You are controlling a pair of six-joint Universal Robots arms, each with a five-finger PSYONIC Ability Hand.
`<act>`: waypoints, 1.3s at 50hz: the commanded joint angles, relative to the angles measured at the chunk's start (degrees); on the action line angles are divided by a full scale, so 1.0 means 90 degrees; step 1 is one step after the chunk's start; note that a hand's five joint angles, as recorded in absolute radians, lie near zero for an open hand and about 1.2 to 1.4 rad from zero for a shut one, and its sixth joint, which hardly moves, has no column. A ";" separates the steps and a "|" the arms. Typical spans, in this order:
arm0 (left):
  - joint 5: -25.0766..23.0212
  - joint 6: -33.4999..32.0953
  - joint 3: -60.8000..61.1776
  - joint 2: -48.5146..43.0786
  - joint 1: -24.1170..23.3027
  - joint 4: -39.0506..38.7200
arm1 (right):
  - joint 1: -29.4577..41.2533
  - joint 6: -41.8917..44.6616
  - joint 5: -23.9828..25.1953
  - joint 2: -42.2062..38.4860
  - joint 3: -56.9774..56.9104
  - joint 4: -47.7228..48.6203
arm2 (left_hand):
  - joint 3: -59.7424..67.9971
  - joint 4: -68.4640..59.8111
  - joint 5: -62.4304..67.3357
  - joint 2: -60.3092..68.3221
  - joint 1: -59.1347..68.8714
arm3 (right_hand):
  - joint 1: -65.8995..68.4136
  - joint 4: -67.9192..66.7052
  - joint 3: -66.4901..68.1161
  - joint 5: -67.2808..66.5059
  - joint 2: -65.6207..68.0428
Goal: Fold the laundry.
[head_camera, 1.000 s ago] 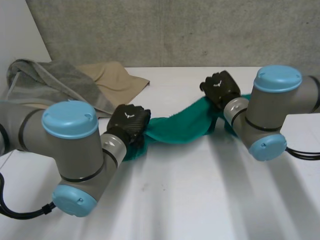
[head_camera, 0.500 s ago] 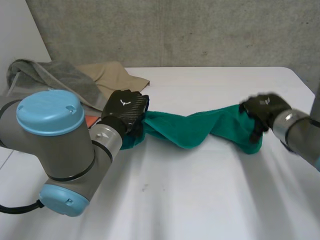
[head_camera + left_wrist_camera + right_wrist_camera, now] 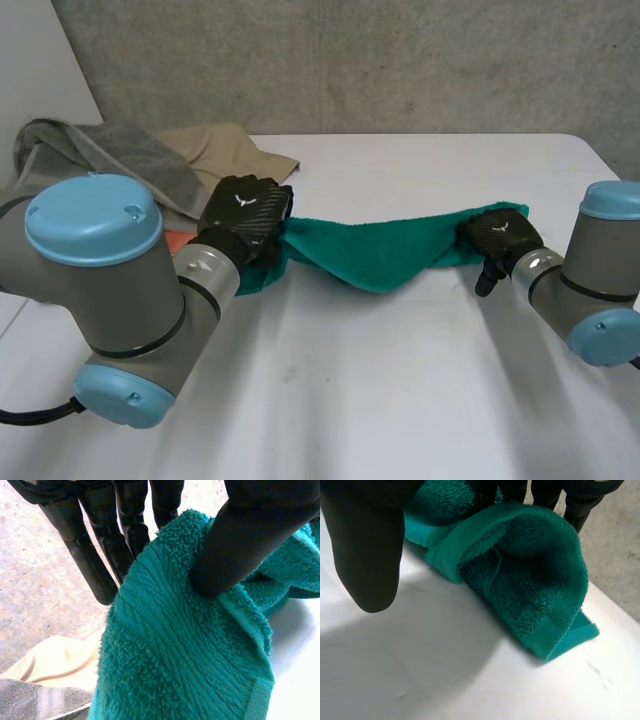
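A teal towel point(image 3: 380, 250) stretches across the white table point(image 3: 400, 400) between my two hands, sagging in the middle. My left hand point(image 3: 245, 220) holds its left end. In the left wrist view the thumb point(image 3: 250, 535) presses the towel point(image 3: 175, 655) against the fingers point(image 3: 95, 555), so this hand is shut on it. My right hand point(image 3: 500, 238) is at the towel's right end. In the right wrist view the thumb point(image 3: 367, 545) stands apart from the cloth, and the folded end of the towel point(image 3: 535, 595) lies on the table below the straight fingers.
A grey towel point(image 3: 110, 160) and a beige cloth point(image 3: 225, 155) are heaped at the table's far left, just behind my left hand. A small orange thing point(image 3: 180, 240) shows beside my left forearm. A concrete wall runs along the table's back edge.
My right hand has swung out to the right, drawing the towel out long, and its fingers have opened. My left hand has shifted a little left, still gripping its end.
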State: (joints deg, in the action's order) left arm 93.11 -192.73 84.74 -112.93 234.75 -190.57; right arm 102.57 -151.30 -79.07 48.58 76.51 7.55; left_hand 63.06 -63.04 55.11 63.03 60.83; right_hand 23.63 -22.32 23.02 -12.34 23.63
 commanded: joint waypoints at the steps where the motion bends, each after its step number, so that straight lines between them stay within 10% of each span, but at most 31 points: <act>1: -0.0014 -0.0002 -0.0002 0.0009 0.0117 0.0002 | 0.0009 0.0521 -0.0013 -0.0436 -0.0493 0.0303 | 0.1043 -0.1046 0.0816 0.1047 0.1291 | 0.0979 -0.1125 0.1046 -0.1122 0.0979; 6: -0.0033 0.0008 -0.0002 -0.0001 0.0254 -0.0008 | 0.0009 0.0717 0.0045 -0.0535 -0.0678 0.0479 | 0.1080 -0.1083 0.0853 0.1084 0.1328 | 0.6249 -0.6394 0.6316 -0.6392 0.6248; 16: -0.0024 -0.0070 -0.0022 0.0643 0.0420 0.0090 | -0.0098 0.0376 -0.0004 0.1328 -0.0317 0.0070 | 0.1882 -0.1884 0.1654 0.1886 0.2130 | 0.6264 -0.6409 0.6331 -0.6407 0.6263; 23: -0.0170 -0.0099 -0.0148 0.1571 0.1015 0.1055 | -0.0996 0.0082 0.0074 0.2824 -0.1000 -0.2291 | 0.1882 -0.1884 0.1654 0.1886 0.2130 | 0.6264 -0.6409 0.6331 -0.6407 0.6263; 31: -0.1428 -0.0285 -0.0363 0.1407 0.1426 0.2306 | -0.1436 0.0287 0.0883 0.2884 -0.1304 -0.4568 | 0.1882 -0.1884 0.1654 0.1886 0.2130 | 0.6264 -0.6409 0.6331 -0.6407 0.6263; 41: -0.1655 -0.0616 -0.1631 -0.0644 0.1494 0.2142 | -0.1368 -0.0209 0.0953 0.1801 -0.1439 -0.3839 | 0.1882 -0.1884 0.1654 0.1886 0.2130 | 0.6264 -0.6409 0.6331 -0.6407 0.6263; 53: -0.0639 -0.0725 -0.3147 -0.0695 0.1299 -0.1383 | -0.1309 -0.2466 0.0211 0.2101 -0.1831 0.0547 | 0.1882 -0.1884 0.1654 0.1886 0.2130 | 0.6264 -0.6409 0.6331 -0.6407 0.6263; 65: -0.0658 -0.0451 -0.0882 0.0303 0.1055 -0.0506 | -0.1407 -0.2117 0.1441 0.2396 -0.1314 -0.1774 | 0.1882 -0.1884 0.1654 0.1886 0.2130 | 0.6264 -0.6409 0.6331 -0.6407 0.6263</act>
State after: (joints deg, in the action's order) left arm 87.45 -197.01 68.53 -111.10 244.55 -200.78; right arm 90.16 -174.08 -72.03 70.84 63.39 4.40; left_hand 68.38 -68.85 57.12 68.45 64.94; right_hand 64.69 -68.48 68.02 -57.61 67.35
